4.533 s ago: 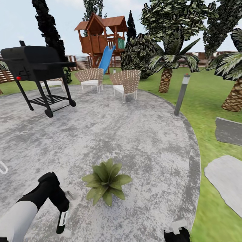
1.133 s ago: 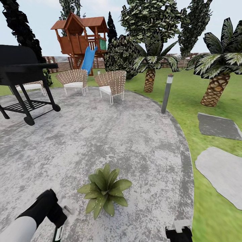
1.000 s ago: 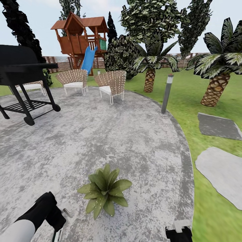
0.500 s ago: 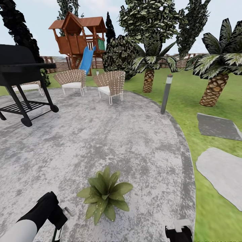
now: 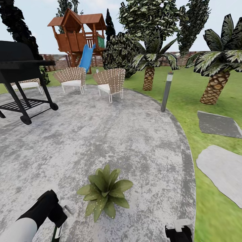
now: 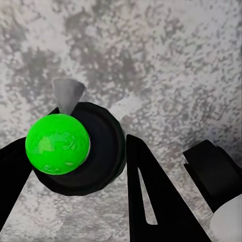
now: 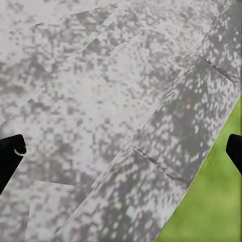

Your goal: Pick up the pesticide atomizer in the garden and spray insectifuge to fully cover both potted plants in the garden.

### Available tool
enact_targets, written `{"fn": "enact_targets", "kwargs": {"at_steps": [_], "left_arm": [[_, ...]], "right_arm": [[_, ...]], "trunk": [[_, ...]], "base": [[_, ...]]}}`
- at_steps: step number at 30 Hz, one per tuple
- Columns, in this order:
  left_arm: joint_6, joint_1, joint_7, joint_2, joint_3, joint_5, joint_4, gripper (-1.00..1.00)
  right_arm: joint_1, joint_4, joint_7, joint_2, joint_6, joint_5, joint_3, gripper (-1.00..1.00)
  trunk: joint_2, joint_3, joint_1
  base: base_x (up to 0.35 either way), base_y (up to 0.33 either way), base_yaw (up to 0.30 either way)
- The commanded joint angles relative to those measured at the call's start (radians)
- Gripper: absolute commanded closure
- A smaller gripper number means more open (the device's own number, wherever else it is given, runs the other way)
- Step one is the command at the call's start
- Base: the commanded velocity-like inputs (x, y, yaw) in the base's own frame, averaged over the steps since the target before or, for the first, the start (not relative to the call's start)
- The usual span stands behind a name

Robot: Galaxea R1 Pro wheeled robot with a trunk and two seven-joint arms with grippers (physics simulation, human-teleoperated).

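While the left pincer (image 6: 75, 166) still clamps the pesticide atomizer (image 6: 75, 154), the potted plant (image 5: 105, 191) sits unmoved.

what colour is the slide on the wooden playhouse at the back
Blue. The slide shows best in the head view, running down from the reddish-brown playhouse.

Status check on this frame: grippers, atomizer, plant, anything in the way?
Left gripper shut on the pesticide atomizer. Right gripper open, empty, over paving. Potted plant just right of the atomizer, nothing between them.
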Motion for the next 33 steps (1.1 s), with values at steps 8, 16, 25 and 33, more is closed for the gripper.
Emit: {"fn": "enact_targets", "kwargs": {"at_steps": [8, 16, 25, 33], "left_arm": [[0.01, -0.004, -0.023, -0.007, 0.023, -0.006, -0.022, 1.0], [0.012, -0.004, -0.051, -0.009, 0.028, -0.006, -0.024, 1.0], [0.014, -0.008, -0.051, -0.007, 0.026, -0.01, -0.025, 1.0], [0.039, -0.008, -0.051, -0.003, 0.026, -0.01, -0.025, 1.0]], "right_arm": [[-0.001, 0.008, -0.007, -0.009, -0.005, 0.01, -0.008, -1.0], [-0.001, 0.008, -0.008, -0.006, -0.005, 0.009, -0.009, -1.0], [-0.001, 0.007, -0.006, -0.006, -0.004, 0.009, -0.009, -1.0], [-0.001, 0.009, -0.006, -0.006, -0.003, 0.009, -0.009, -1.0]], "trunk": [[0.0, -0.001, 0.0], [0.0, -0.001, 0.0], [0.0, -0.001, 0.0], [0.0, -0.001, 0.0]], "base": [[-0.004, -0.159, 0.035], [-0.043, -0.269, 0.254], [-0.001, -0.273, 0.036], [-0.106, -0.272, 0.027]]}}
